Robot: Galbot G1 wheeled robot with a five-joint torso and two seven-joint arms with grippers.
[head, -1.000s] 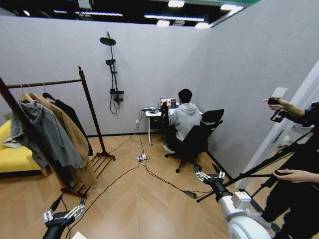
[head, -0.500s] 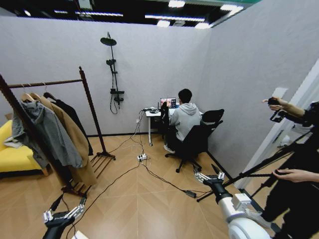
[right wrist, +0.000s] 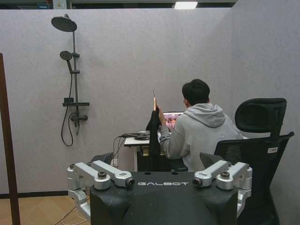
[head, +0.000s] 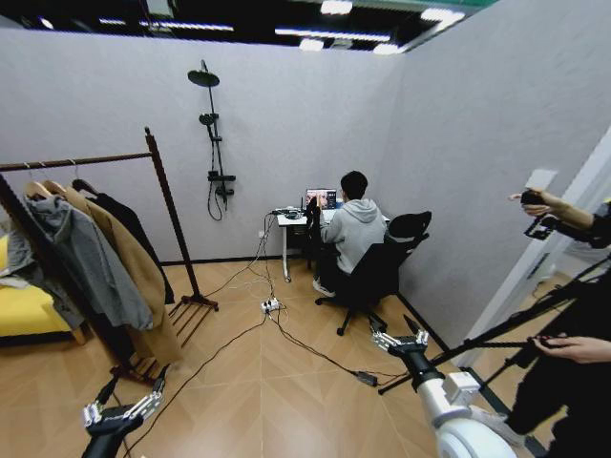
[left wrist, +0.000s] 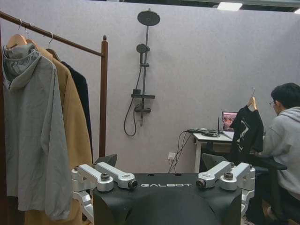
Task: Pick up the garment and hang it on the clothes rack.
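Note:
The garment (head: 313, 221), black on a light wooden hanger, hangs upright beside the small desk at the far wall, close to a seated person; it also shows as the garment (left wrist: 247, 127) and the garment (right wrist: 153, 125). The clothes rack (head: 164, 207) stands at the left with a grey hooded jacket (head: 84, 260), a tan coat (head: 132, 272) and a dark garment on its bar; its post (left wrist: 103, 93) shows in the left wrist view. My left gripper (head: 122, 412) and right gripper (head: 399, 337) hang low and open over the floor, holding nothing and far from the garment.
A seated person (head: 355, 229) in an office chair (head: 382, 267) faces the desk (head: 291, 218). Cables and a power strip (head: 271, 305) run across the wooden floor. A shower fixture (head: 215, 143) hangs on the wall. A yellow sofa (head: 24, 310) is behind the rack. A tripod (head: 496, 334) and a standing person are at the right.
The whole head view has shifted a little, so the camera moved; the rack now sits further left in the picture. Both grippers keep their pose.

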